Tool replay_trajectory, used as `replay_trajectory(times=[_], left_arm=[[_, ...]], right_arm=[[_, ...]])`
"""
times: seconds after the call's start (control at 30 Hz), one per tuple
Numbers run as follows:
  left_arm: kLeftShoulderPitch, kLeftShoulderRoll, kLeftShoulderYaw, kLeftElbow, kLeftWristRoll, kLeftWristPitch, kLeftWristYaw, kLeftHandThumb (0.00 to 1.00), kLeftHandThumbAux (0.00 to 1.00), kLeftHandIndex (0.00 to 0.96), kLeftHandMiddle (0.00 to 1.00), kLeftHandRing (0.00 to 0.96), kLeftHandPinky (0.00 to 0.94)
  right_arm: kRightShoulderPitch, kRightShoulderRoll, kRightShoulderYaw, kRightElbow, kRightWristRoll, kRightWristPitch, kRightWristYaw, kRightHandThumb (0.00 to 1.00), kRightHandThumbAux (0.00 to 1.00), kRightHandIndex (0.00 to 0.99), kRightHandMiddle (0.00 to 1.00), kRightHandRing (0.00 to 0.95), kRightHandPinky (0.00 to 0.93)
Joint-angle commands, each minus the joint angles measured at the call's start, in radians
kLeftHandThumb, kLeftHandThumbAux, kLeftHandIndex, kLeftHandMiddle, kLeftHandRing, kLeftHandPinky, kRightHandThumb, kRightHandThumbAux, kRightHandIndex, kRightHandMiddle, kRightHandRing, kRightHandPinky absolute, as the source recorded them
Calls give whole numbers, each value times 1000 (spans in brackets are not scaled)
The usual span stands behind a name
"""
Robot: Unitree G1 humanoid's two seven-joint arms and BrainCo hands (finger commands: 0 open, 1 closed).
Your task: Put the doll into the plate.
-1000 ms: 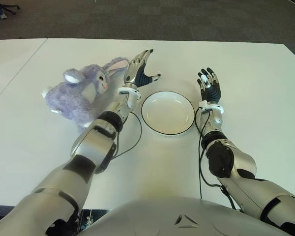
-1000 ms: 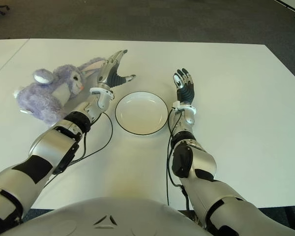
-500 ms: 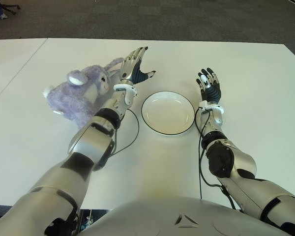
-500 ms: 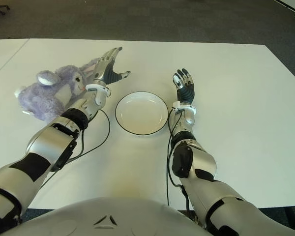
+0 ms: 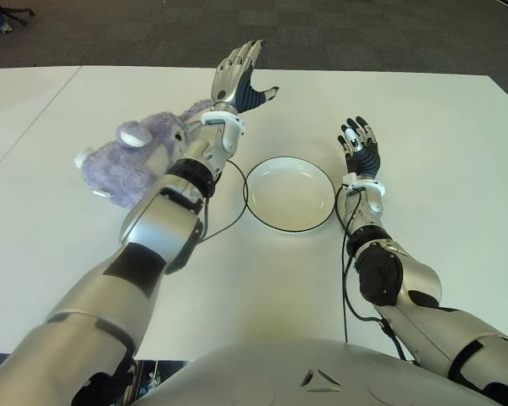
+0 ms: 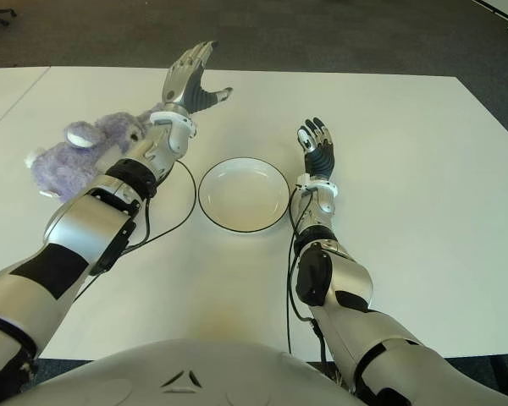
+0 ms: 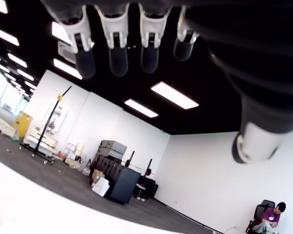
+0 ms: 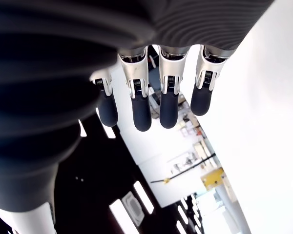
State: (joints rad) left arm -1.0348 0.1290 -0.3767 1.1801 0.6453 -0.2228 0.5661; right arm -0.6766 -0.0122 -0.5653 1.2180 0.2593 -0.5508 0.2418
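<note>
The white table (image 5: 440, 254) filled most of both eye views, with dark carpet beyond its far edge. It carried only a few things, all near the middle.

The left arm (image 5: 165, 222) was the biggest thing in view. It stretched forward and lay across the right side of the doll, so part of the toy was hidden behind the forearm. I judge the arm was raised there to come around the doll from above, because the hand was higher and farther than the toy.

The doll (image 5: 131, 156), a purple plush rabbit with white ear patches, lay on its side on the table, to the left of the plate and apart from it. No hand held it.

The plate (image 5: 289, 223), white with a dark rim, stood between the two arms and had nothing in it. Its place in the middle made a short way for the doll, I think.

The left hand (image 5: 240, 78) was lifted beyond the doll's head, with palm turned toward the plate. In its wrist view the four fingers (image 7: 118, 56) were straight and the thumb stood apart; it held nothing.

The right hand (image 6: 316, 145) showed just right of the plate, fingers extended, empty. It seemed idle.
</note>
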Motion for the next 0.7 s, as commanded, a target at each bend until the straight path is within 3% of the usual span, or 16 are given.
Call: replay_trajectory(times=[0.03,0.23,0.43,0.7], left_arm=[[-65,-25,-3,11,-12,55,-48,200,555,48,90,96,117],[-106,-45,-2,5,-18,85,-57,192,559,44,91,92,113],[-200,-83,-9,11,-15,132,-83,192,574,35,108,105,113],[-273,-83,-38,13,12,150,-103,183,572,30,130,125,131]], right_arm=[[210,63,-16,135,13,147,-43,0,756,182,190,152,118],[210,59,-14,135,11,149,-51,0,751,183,197,158,132],[209,57,-25,135,24,152,-36,0,747,199,214,172,137],[211,56,-27,135,26,152,-31,0,753,205,221,181,153]])
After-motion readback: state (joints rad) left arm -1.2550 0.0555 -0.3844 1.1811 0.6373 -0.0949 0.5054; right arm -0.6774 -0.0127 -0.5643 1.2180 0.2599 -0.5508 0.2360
